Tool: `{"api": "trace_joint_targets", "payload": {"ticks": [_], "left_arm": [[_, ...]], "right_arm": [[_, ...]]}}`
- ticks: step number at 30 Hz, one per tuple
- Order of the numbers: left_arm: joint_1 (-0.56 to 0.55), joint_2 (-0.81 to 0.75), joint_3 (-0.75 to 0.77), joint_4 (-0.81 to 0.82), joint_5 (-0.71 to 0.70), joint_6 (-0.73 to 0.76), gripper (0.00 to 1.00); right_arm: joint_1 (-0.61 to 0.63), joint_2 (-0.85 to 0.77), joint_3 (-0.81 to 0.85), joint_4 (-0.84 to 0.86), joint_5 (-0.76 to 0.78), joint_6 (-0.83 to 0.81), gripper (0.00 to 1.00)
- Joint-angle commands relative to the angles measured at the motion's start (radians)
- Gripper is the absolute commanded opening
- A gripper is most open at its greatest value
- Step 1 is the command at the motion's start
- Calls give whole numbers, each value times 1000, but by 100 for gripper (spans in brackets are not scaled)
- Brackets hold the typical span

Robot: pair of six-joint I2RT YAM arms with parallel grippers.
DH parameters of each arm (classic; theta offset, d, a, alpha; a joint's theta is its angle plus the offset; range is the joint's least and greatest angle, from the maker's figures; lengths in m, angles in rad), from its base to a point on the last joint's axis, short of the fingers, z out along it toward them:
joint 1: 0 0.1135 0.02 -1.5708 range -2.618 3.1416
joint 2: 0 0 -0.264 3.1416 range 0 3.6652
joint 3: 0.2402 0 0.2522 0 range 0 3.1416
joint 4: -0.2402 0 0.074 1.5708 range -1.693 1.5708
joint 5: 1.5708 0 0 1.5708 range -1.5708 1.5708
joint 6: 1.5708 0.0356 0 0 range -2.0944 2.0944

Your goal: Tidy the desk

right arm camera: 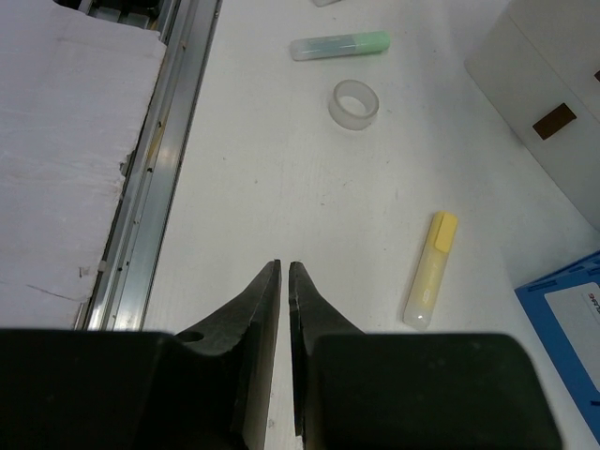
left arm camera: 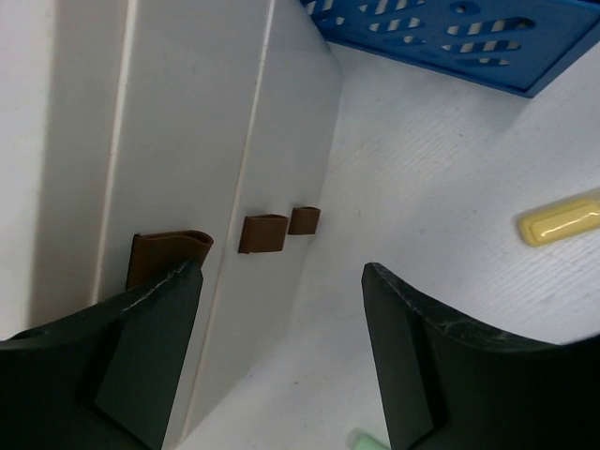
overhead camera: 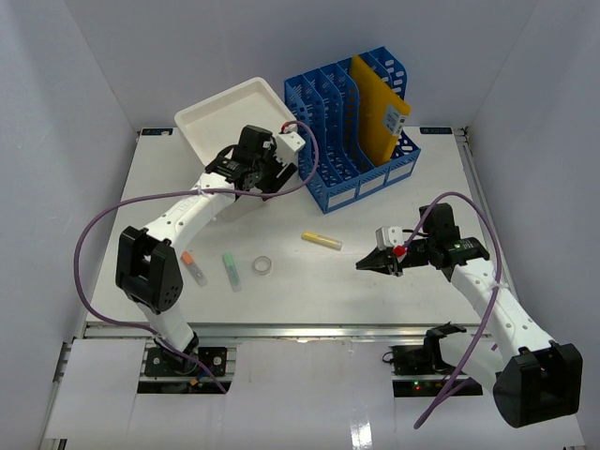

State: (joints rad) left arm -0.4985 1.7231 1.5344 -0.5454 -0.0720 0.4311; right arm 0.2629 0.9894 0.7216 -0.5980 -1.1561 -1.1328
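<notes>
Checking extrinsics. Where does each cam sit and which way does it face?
Top external: fixed above and behind the bases, looking down on the desk; left arm and right arm both show.
Left wrist: on the left arm, looking down past its open jaws at the white drawer box and blue file rack.
Right wrist: on the right arm, looking leftward over shut jaws at tape roll, green highlighter, front rail.
Shared: the yellow highlighter shows in all three.

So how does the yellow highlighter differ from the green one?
The yellow highlighter lies crosswise, right of the tape ring; the green highlighter points front to back, left of it. The yellow one is nearer the blue file rack, the green one nearer the front rail. Both lie flat on the desk, untouched.
</notes>
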Motion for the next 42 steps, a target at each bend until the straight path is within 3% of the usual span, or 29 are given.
{"api": "trace_joint_targets", "payload": {"ticks": [1,6,13,18,21,23,27,33,42], "left_arm": [[13,-13,45,43,-80,-24,85],[14,-46,49,46,-37,-119,87],[14,-233,-99,87,25,-432,87],[14,-499,-391,254,-5,-763,85],[8,-590,-598,342,-44,-888,83],[4,-605,-655,380,-104,-950,83],[-44,-550,-673,384,-246,-1031,82],[-142,-366,-579,395,-502,-1061,82],[-170,-113,-493,598,-727,-993,81]], "right_arm": [[-16,-5,-8,-11,-39,-4,14],[-28,-5,-8,-11,-44,-2,13],[-35,-6,-7,-11,-47,1,13],[-42,-12,-7,-11,-49,3,13],[-45,-9,-8,-9,-51,5,13],[-49,-7,-8,-10,-55,7,13],[-57,-1,-9,-9,-58,10,13],[-71,-2,-8,-9,-59,13,13],[-74,3,-7,-9,-58,18,13]]}}
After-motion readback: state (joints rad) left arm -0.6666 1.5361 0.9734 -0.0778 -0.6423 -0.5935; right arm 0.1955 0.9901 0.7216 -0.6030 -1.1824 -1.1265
